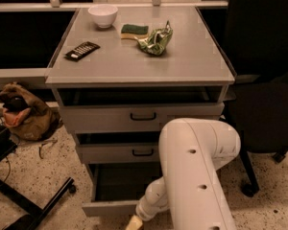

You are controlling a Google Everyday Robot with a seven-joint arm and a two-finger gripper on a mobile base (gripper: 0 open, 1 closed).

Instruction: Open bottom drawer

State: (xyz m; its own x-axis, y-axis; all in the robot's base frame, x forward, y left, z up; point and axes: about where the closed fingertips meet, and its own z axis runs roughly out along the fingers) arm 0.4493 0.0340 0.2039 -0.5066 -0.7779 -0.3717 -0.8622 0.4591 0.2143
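Note:
The bottom drawer of the grey cabinet is pulled out, its dark inside showing above its slim front panel. Its handle is hidden behind my arm. My white arm reaches down in front of the cabinet. My gripper is at the bottom edge of the view, right at the front of the bottom drawer. The mid-sized drawer and the tall top drawer above it each show a black bar handle.
The cabinet top carries a white bowl, a green sponge, a crumpled green bag and a dark flat bar. A brown bag lies on the floor at left. A black chair stands at right. Black stand legs lie at lower left.

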